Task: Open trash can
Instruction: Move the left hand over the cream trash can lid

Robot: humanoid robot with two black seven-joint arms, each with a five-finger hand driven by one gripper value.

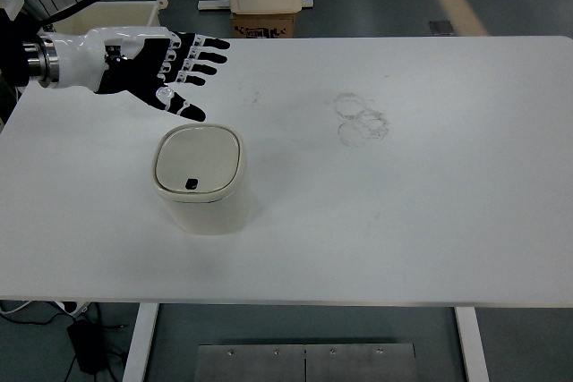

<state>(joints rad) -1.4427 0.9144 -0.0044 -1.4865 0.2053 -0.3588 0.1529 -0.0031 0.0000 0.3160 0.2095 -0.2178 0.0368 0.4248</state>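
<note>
Cream plastic, the trash can stands on the worktop left of centre, lid down. It looks light and smooth, likely to slide; the dark button at the lid's near edge seems the spot to press. Left hand hovers beyond it, fingers spread, empty.

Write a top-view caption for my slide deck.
Left hand hovers open above the closed trash can on the white table.

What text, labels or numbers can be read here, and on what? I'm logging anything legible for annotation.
None can be read.
Cardboard box beyond the table: dark print, too blurred to read.
Trash can: a small dark mark on the lid, no letters legible.
Left robot hand: no text.
</note>
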